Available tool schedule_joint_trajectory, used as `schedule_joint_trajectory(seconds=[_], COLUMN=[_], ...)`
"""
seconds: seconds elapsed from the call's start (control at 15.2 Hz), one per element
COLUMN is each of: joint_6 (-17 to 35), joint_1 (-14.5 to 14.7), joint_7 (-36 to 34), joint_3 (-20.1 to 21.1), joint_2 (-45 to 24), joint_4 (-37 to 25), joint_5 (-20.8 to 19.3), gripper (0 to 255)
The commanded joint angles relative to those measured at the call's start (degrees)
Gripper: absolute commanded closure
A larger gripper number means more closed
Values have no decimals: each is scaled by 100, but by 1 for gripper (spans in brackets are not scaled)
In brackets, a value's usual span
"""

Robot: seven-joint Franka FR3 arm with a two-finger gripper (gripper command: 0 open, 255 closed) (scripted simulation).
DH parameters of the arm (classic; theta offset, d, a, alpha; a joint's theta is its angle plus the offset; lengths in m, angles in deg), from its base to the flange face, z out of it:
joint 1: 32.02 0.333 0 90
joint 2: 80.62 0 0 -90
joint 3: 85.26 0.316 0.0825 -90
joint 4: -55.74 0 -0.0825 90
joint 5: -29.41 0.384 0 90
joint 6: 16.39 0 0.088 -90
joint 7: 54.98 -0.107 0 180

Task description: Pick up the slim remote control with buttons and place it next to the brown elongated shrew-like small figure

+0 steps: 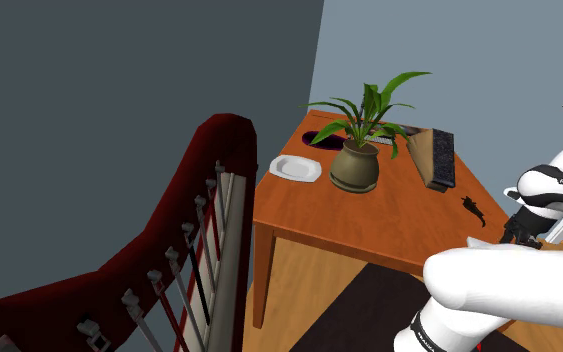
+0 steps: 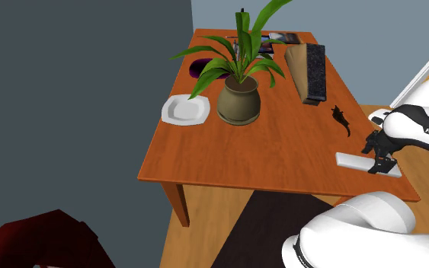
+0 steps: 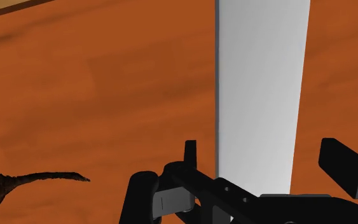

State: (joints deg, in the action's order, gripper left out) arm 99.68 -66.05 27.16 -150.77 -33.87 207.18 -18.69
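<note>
The remote (image 3: 260, 89), drawn as a plain white slim bar, lies flat on the orange-brown table (image 2: 228, 164), directly under the gripper (image 3: 263, 147). In the wrist view it runs lengthwise away from the hand, and its near end sits in the gap between the two black fingers (image 3: 343, 162).

The fingers are spread wider than the remote. A strip of table shows between each finger and the bar's edge, so neither one touches it and the gripper holds nothing.

In the second exterior view the gripper (image 2: 380, 162) hangs low over the remote (image 2: 357, 161), with its tips down at the bar's level. The remote lies well away from the potted plant (image 2: 239, 95), out by the table's edge toward that view's lower right. The small dark figure (image 2: 340, 119) lies on the table between the plant and the remote, nearer the remote. A white plate (image 2: 186, 110) sits just beside the plant on its other side, and a tan and black box (image 2: 309, 72) stands beyond the plant.

The wrist view adds the figure's thin tail (image 3: 47, 177), which lies on the table off to one side of the gripper.

The shoulder view shows the plant (image 1: 357, 150) and the figure (image 1: 474, 210), with the white arm (image 1: 509, 285) lying across the table's near corner.
</note>
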Motion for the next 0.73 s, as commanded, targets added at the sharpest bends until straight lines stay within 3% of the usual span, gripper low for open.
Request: schedule_joint_trajectory(seconds=[0.0,0.2,0.66], joint_6=[-211,-769,-769], joint_1=[-61,-165,-165], joint_7=[34,117,117], joint_3=[200,694,694], joint_2=[96,303,303], joint_4=[-84,-363,-363], joint_5=[120,443,443], gripper=[0,0,0])
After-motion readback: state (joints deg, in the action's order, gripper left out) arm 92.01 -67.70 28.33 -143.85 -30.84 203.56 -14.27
